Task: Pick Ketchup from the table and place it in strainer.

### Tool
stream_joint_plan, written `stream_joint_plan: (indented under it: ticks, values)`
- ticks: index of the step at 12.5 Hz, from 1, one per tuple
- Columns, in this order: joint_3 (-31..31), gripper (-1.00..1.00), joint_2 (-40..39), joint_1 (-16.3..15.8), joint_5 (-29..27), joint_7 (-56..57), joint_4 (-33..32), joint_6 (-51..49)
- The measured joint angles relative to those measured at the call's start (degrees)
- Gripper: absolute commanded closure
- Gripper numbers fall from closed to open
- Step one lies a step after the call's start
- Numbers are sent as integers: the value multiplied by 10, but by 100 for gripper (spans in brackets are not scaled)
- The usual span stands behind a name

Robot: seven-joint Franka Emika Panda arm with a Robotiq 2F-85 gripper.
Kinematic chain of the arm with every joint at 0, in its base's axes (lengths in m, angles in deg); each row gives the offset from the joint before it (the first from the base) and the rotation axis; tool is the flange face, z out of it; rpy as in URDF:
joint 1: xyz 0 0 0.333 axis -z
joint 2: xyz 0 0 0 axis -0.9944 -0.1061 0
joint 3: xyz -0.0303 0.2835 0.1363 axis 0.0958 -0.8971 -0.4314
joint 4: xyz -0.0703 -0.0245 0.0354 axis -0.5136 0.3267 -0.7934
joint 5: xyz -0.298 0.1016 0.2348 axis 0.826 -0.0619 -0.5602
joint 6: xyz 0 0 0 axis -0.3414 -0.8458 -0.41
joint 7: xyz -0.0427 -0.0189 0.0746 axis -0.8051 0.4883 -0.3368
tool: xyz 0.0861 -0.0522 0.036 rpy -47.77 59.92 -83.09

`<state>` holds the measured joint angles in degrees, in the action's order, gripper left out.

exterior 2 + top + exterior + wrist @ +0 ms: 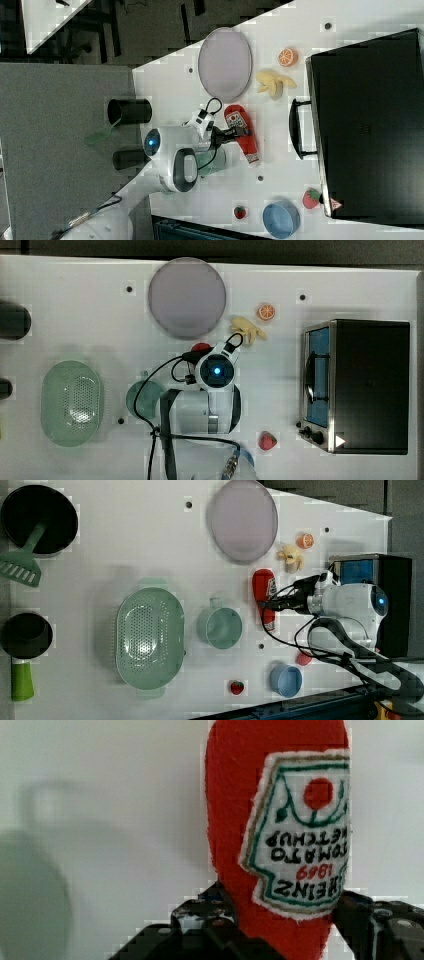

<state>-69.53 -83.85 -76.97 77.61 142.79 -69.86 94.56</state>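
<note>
Now | ketchup [280,845]: red plush bottle, white embroidered label | held just above the table

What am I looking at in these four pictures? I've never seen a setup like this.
One white robot arm works over a white table, filmed from above, from two sides and from its wrist. Its gripper holds a soft red ketchup bottle just above the table; the wrist view shows its fingers on either side. Nearby lie a pale green strainer, a green cup, a grey plate, a toy banana, an orange slice, strawberries and a black oven.
</note>
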Motion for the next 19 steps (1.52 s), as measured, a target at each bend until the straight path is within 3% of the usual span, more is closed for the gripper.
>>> stream_joint_plan:
  ticks: [5, 9, 14, 19]
  values:
    - [-7, -21, 166, 5, -4, -1, -3, -163]
    - [-57, -21, 291, 4, -4, -56, 37, -285]
    - [-191, -21, 302, -8, -15, -182, 67, -306]
    - [-311, -21, 249, -33, -24, -371, 66, -274]
